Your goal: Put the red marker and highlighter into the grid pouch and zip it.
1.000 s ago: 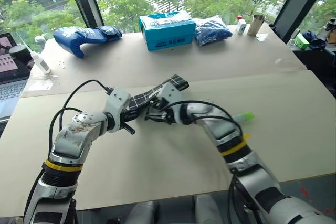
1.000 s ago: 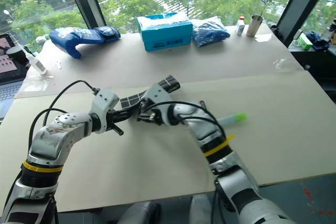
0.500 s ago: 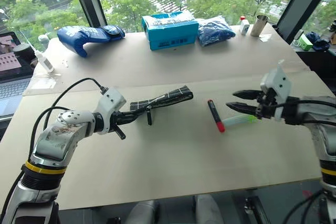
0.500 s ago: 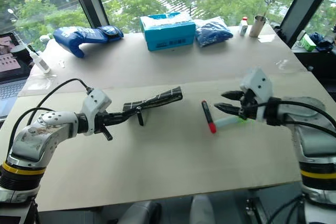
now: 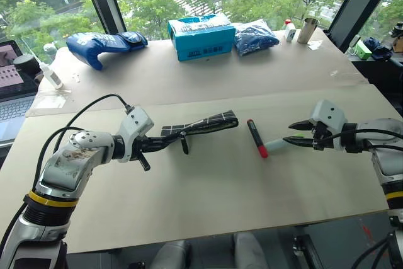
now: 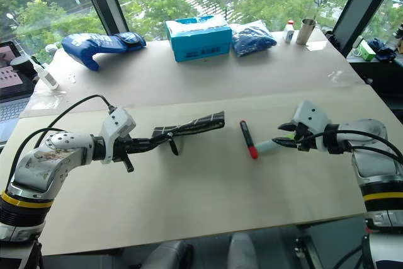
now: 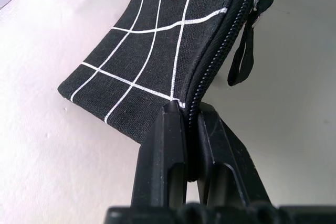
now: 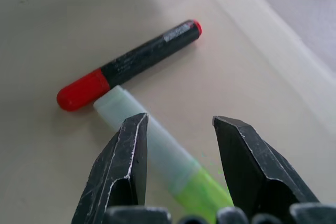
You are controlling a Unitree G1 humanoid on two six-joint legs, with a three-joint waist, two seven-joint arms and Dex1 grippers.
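Beige tabletop (image 5: pixel 208 218) before tall windows carries the work. From the head views we note the left gripper (image 5: pixel 156 145) holding the grid pouch (image 5: pixel 201 122) lifted off the surface by one end, apparently to steady it for loading. The left wrist view shows its fingers (image 7: pixel 168 150) pinched shut on the zipper edge. From the right wrist view we find the right gripper (image 8: pixel 176 145) half open astride the highlighter (image 8: pixel 163 163), gripping nothing; the red marker (image 8: pixel 131 64) lies touching the highlighter's pale end.
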